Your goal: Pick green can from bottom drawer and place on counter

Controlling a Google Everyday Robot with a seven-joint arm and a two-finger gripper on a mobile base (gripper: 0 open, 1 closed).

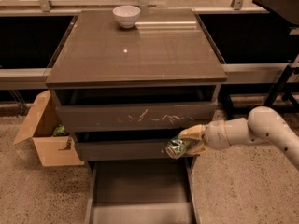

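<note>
My gripper (187, 143) is shut on the green can (175, 148) and holds it on its side in the air, in front of the middle drawer's right end and above the right edge of the open bottom drawer (140, 195). The can shows green patterned sides and a silvery end pointing left. My white arm reaches in from the right. The bottom drawer's grey-brown floor shows nothing on it. The glossy counter (135, 50) lies above and behind the can, with a white bowl (126, 16) at its far edge.
The white-scratched drawer (135, 116) and the slimmer plain drawer (117, 149) stand slightly out from the cabinet. An open cardboard box (44, 132) sits on the speckled floor at the left. A dark table leg (280, 85) stands at the right.
</note>
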